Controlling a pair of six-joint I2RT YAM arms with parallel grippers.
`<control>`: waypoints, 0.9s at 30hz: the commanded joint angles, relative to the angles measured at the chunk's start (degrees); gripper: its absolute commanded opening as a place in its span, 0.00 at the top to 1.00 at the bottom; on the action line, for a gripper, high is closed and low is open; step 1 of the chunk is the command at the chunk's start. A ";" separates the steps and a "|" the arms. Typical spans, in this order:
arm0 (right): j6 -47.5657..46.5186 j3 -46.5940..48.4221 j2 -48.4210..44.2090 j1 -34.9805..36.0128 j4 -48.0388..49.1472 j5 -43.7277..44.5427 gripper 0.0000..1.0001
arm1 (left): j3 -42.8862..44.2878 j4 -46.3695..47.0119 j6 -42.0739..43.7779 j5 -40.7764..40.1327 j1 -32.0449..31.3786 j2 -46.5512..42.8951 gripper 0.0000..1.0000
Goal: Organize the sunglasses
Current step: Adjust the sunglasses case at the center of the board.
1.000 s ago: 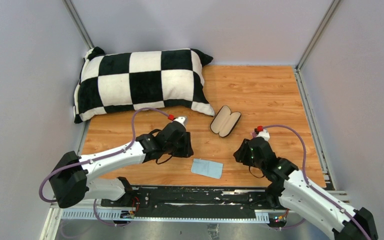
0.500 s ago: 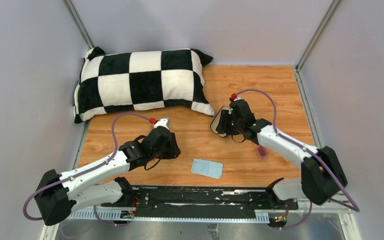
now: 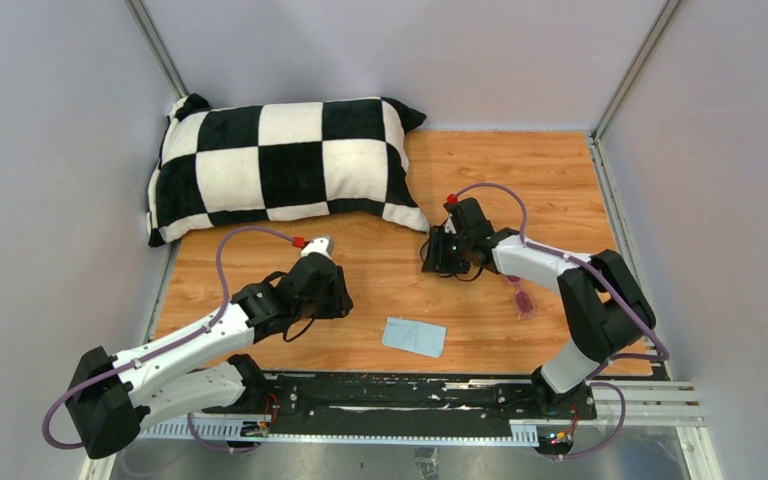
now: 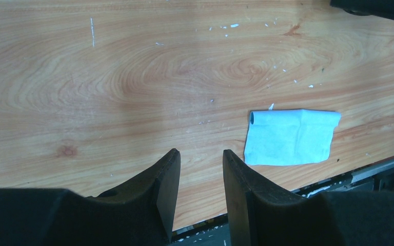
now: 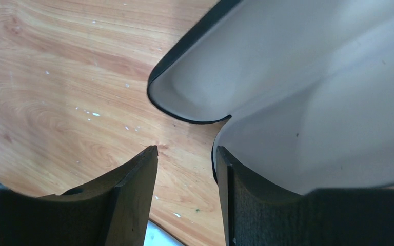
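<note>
Sunglasses [image 3: 523, 300] now lie loose on the worktop [image 3: 520, 180], on the near side of the right arm [image 3: 550, 265] and well apart from the case. A second ago a pink trace of them showed at that arm's jaws. The arm has since swung across to the open glasses case [image 5: 287, 77]. Its jaws stand apart and empty, with wood showing through the gap and one finger close against the case's rim by the hinge notch. The left arm [image 3: 210, 325] has drawn back to its own side, jaws apart with nothing between them, above bare wood near the light blue cloth [image 4: 291, 137]. Judgement: the glasses were set down, not stowed. The case is apparently being dealt with first, and the glasses remain to be retrieved.
</note>
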 commanded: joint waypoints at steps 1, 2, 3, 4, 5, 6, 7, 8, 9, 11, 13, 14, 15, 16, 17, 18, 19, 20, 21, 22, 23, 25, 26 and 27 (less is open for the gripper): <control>1.38 -1.85 -0.25 2.05 1.64 -3.70 0.49 | -0.91 0.77 -0.04 -0.05 0.24 0.34 0.57; 1.93 -2.00 -0.11 2.64 2.31 -4.51 0.49 | -0.79 0.79 0.11 -0.12 0.26 0.47 0.57; 2.54 -2.25 0.16 3.23 3.44 -5.60 0.49 | -0.60 0.56 0.22 -0.39 0.24 0.67 0.57; 3.24 -2.39 0.42 3.90 4.53 -6.49 0.49 | -0.37 0.27 0.27 -0.75 0.32 0.73 0.57; 3.84 -2.24 0.84 4.50 5.14 -6.99 0.49 | -0.13 0.04 0.31 -0.95 0.33 0.71 0.57; 4.35 -1.92 1.36 5.25 5.62 -7.39 0.49 | 0.08 -0.24 0.30 -1.15 0.33 0.67 0.57; 4.65 -1.36 1.82 6.04 5.87 -7.79 0.49 | 0.07 -0.35 0.32 -1.19 0.33 0.58 0.57; 5.03 -0.69 2.19 6.81 5.90 -8.47 0.49 | 0.03 -0.39 0.32 -1.19 0.33 0.31 0.57; 5.33 0.34 2.43 7.71 5.91 -9.30 0.49 | -0.10 -0.46 0.38 -1.12 0.33 0.13 0.57; 5.21 1.95 2.37 9.43 5.39 -10.15 0.49 | -0.20 -0.80 0.48 -1.11 0.40 -0.22 0.57; 4.53 3.78 1.79 10.96 3.22 -9.86 0.49 | -0.22 -0.95 0.54 -0.65 0.49 -0.18 0.57; 4.22 4.42 1.27 11.35 1.92 -9.13 0.49 | -0.13 -0.86 0.70 -0.09 0.58 0.00 0.57; 3.98 4.58 0.45 11.53 0.87 -8.45 0.49 | 0.08 -0.90 0.75 0.35 0.59 0.34 0.57; 3.73 4.31 -1.38 11.53 -0.08 -7.57 0.49 | 0.18 -0.78 0.64 0.97 0.59 0.81 0.57; 3.49 3.68 -3.30 11.53 -1.02 -6.08 0.49 | 0.01 -0.25 0.36 1.79 0.59 1.14 0.57; 3.29 2.74 -5.38 11.55 -1.98 -4.26 0.49 | -0.36 0.84 -0.11 2.99 0.59 1.62 0.57; 3.15 1.38 -7.91 11.54 -2.92 -2.06 0.48 | -0.92 2.23 -0.45 4.25 0.53 2.00 0.56; 3.12 -0.16 -10.53 11.54 -3.80 0.21 0.47 | -1.70 3.98 -0.88 5.57 0.53 2.27 0.56; 3.23 -1.87 -13.20 11.57 -5.06 2.46 0.46 | -2.51 5.86 -1.18 6.84 0.51 2.72 0.56; 3.52 -3.86 -16.02 11.55 -6.17 4.67 0.44 | -3.28 7.69 -1.33 8.17 0.51 3.22 0.56; 4.13 -5.80 -18.52 11.54 -7.20 6.51 0.42 | -3.84 9.53 -1.35 9.63 0.44 3.88 0.56; 5.96 -10.86 -23.68 11.56 -8.54 8.39 0.40 | -4.04 11.16 -1.52 10.83 -0.22 5.80 0.57; 7.10 -14.19 -26.00 11.56 -9.16 8.75 0.39 | -3.75 11.22 -1.53 10.44 -0.79 6.96 0.57; 8.40 -16.02 -28.40 11.59 -9.94 8.91 0.39 | -3.40 11.24 -1.53 10.17 -1.49 8.11 0.56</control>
